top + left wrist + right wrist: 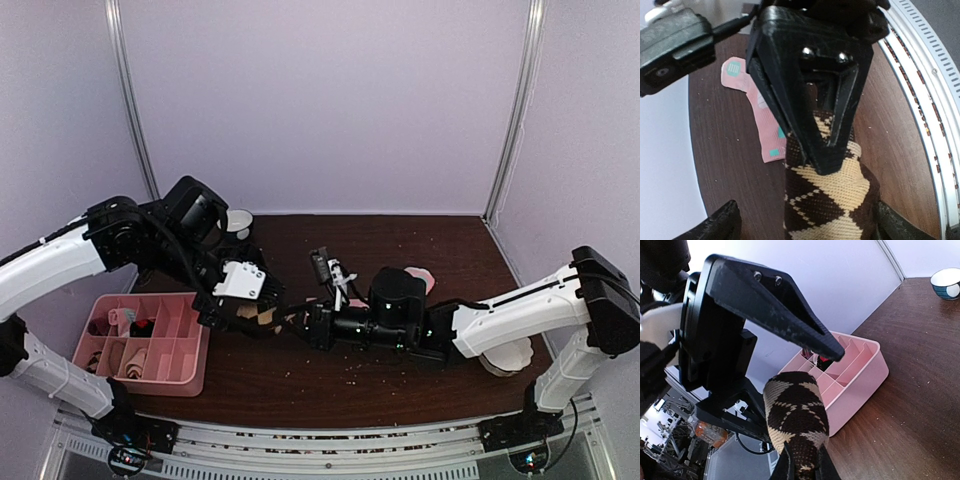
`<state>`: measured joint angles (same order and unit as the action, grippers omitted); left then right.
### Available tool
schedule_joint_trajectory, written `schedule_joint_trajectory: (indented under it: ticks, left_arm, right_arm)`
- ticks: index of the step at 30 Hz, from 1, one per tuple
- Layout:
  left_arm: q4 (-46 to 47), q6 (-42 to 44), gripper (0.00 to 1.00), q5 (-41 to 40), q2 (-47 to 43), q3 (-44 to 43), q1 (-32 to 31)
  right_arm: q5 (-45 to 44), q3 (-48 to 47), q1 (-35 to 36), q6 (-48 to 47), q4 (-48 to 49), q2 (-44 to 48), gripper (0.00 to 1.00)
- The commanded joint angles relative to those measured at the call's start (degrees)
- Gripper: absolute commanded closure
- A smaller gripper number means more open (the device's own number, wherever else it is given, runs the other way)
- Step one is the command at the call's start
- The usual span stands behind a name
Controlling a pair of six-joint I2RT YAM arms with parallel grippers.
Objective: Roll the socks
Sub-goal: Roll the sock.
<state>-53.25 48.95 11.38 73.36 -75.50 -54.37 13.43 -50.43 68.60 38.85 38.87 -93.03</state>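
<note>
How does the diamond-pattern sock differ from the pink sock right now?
The diamond-pattern sock is brown and cream; the pink sock is pink with mint-green patches. The diamond-pattern sock is bunched into a thick roll and pinched by the right gripper; the pink sock lies flat on the table, with no gripper on it. Both are knitted socks and both are outside the tray.

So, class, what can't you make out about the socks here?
Top view: the argyle sock is mostly hidden between the left gripper and right gripper.
Left wrist: the right gripper hides part of the pink sock.
Right wrist: the left gripper covers part of the tray.
</note>
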Motion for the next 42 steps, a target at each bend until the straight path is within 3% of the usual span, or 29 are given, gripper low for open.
schedule_joint_trajectory:
  ticks: [1,7,10,19,32,35,39,42]
  left_arm:
    - [-3.44,1.03,0.12,-4.05,3.54,-4.07,-1.5]
    - [-1.36,3.71,0.25,-10.21,2.09,-3.29,-1.71]
    - [1.86,6.01,0.42,-12.48,-1.18,-0.74,-1.88]
    - [2.23,7.7,0.35,-16.17,-3.64,-2.5,-3.24]
    - [2.67,12.15,0.4,-20.39,-6.12,0.69,-7.62]
    - [2.85,10.81,0.5,-20.23,-6.27,0.7,-7.66]
    - [2.89,10.32,0.76,-20.26,-6.25,0.53,-7.65]
    - [2.85,10.81,0.78,-20.37,-6.13,0.53,-7.66]
  right_arm:
    - [3.13,-1.72,-0.39,7.23,5.29,-1.09,1.0]
    - [5.57,-0.73,-0.94,17.06,14.73,-3.59,1.0]
    - [6.98,0.14,-1.67,24.28,21.37,-5.72,1.0]
    - [11.36,-2.84,-3.31,38.53,26.99,-10.3,1.0]
    - [13.49,-6.51,-3.92,53.04,39.17,-17.0,1.0]
    - [12.26,-5.99,-3.92,54.41,42.49,-17.45,1.0]
    - [12.98,-6.59,-3.87,56.42,44.42,-18.37,1.0]
    - [13.55,-6.93,-3.73,56.98,44.38,-18.65,1.0]
